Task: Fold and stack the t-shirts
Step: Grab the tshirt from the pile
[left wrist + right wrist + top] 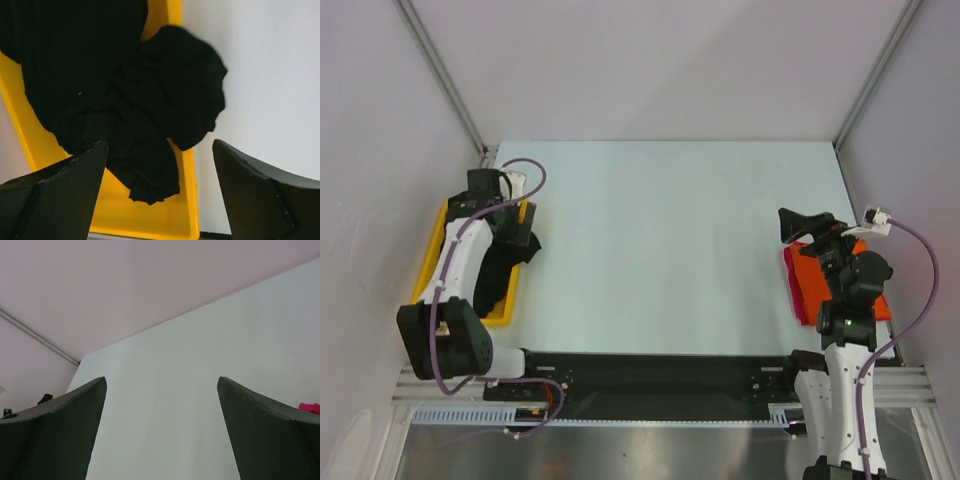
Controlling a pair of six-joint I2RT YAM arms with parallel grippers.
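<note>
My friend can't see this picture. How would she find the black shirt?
Look at the left edge of the white table, where a yellow tray sits. The black t-shirt lies crumpled in it, spilling over the rim. The orange-red cloth is far away, at the right edge.

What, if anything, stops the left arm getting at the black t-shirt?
Probably nothing: yes. The left fingers hang open above the black t-shirt, which spills over the yellow tray wall, uncovered.
</note>
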